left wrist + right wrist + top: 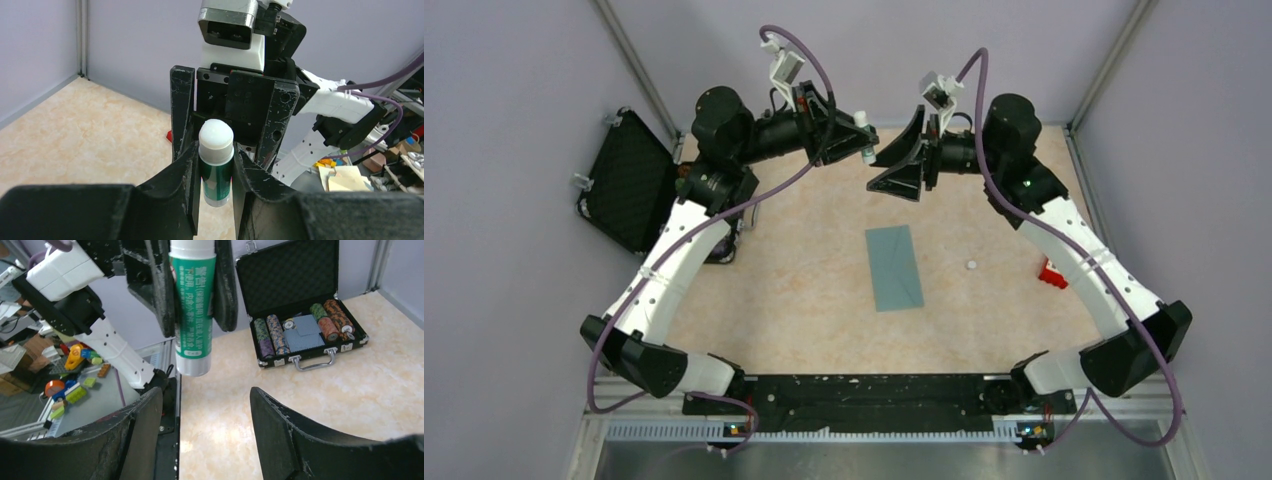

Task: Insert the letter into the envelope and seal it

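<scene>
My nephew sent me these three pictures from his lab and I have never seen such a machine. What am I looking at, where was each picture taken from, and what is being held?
These are two robot arms bolted at the near edge of a table, each ending in a two-fingered pincer. The wide picture looks down from above and behind the arms. The other two come from small cameras on the wrists, so each shows its own black fingers at the bottom.

The left pincer is closed on a green glue stick, with its white cap on. The right pincer is open and empty, facing that glue stick.

On the table lie a teal envelope, a small white round piece, a red object and, at the left edge, an open black case of poker chips.
</scene>
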